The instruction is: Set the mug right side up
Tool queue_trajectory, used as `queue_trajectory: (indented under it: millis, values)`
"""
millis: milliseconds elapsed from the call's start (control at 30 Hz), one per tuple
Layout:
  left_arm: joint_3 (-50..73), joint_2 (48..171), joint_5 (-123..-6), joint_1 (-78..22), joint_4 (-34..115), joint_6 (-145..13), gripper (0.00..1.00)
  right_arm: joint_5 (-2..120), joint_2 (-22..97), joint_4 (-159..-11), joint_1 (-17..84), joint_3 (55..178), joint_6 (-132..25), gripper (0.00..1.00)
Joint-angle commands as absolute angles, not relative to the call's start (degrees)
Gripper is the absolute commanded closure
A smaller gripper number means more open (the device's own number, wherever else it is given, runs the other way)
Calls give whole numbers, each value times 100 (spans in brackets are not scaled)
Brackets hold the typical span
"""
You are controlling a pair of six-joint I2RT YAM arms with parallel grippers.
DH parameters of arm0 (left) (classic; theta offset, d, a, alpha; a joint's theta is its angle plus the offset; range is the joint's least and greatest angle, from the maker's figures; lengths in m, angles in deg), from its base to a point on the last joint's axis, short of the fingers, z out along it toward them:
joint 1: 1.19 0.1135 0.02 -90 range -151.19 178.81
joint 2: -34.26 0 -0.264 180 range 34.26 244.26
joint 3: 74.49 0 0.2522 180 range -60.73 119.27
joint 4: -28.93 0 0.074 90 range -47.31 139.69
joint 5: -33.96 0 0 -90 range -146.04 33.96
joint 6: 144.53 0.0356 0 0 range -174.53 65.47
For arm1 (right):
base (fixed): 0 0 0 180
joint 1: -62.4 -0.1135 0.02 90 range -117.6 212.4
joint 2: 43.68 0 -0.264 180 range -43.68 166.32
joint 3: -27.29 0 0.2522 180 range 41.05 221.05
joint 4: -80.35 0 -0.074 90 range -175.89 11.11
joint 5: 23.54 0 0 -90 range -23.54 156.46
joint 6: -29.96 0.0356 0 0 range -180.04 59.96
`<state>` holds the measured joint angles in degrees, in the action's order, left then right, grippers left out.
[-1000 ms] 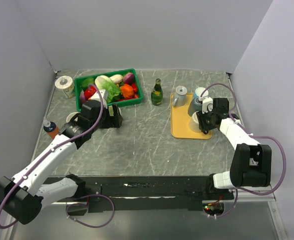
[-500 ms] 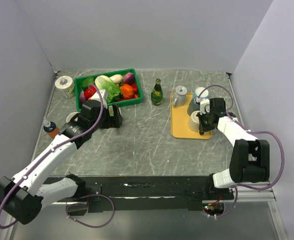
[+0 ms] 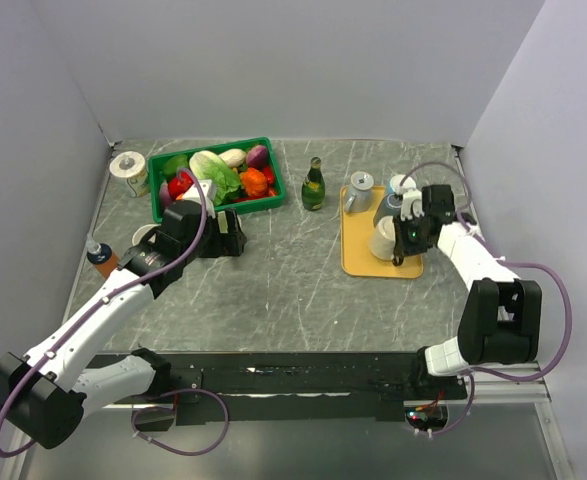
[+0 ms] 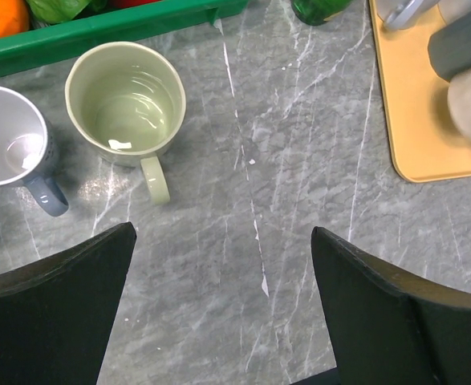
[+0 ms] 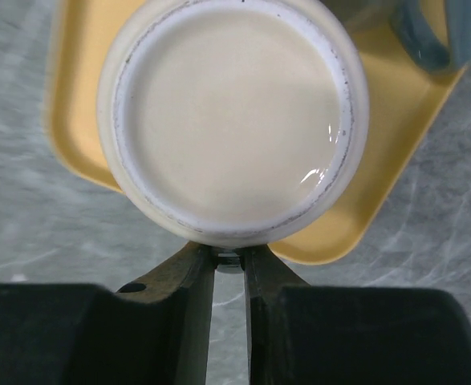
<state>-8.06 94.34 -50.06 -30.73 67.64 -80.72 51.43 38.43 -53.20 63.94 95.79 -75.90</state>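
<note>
The cream mug point(image 5: 231, 112) is upside down, its flat base facing the right wrist camera, over the yellow tray point(image 5: 379, 216). My right gripper point(image 5: 229, 261) is shut on its handle, which shows as a small piece pinched between the fingers. From above, the mug point(image 3: 386, 238) sits at the tray's point(image 3: 358, 255) right side with the right gripper point(image 3: 403, 240) against it. My left gripper point(image 4: 223, 233) hangs open over bare table, nothing between its fingers; in the top view the left gripper point(image 3: 228, 232) is just in front of the green basket.
A green basket point(image 3: 216, 180) of vegetables stands at the back left, a green bottle point(image 3: 314, 185) beside it. A grey-blue mug point(image 3: 393, 205) and a small cup point(image 3: 359, 185) share the tray. An upright green mug point(image 4: 125, 100) and a white mug point(image 4: 10, 144) stand near the left gripper.
My right gripper has closed on the cream mug's handle and shifted slightly. The left arm has not moved.
</note>
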Motion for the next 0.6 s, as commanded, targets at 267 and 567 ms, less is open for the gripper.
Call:
queue_trajectory:
  millis: [267, 567]
  values:
    - [-975, 9148, -5883, -3063, 6212, -8063, 4, 3052, 3271, -5037, 6267, 10837, -6479, 100]
    - [-1318, 9016, -7474, -3072, 5211, -8335, 4, 2488, 1926, -6345, 5214, 10179, -5373, 100]
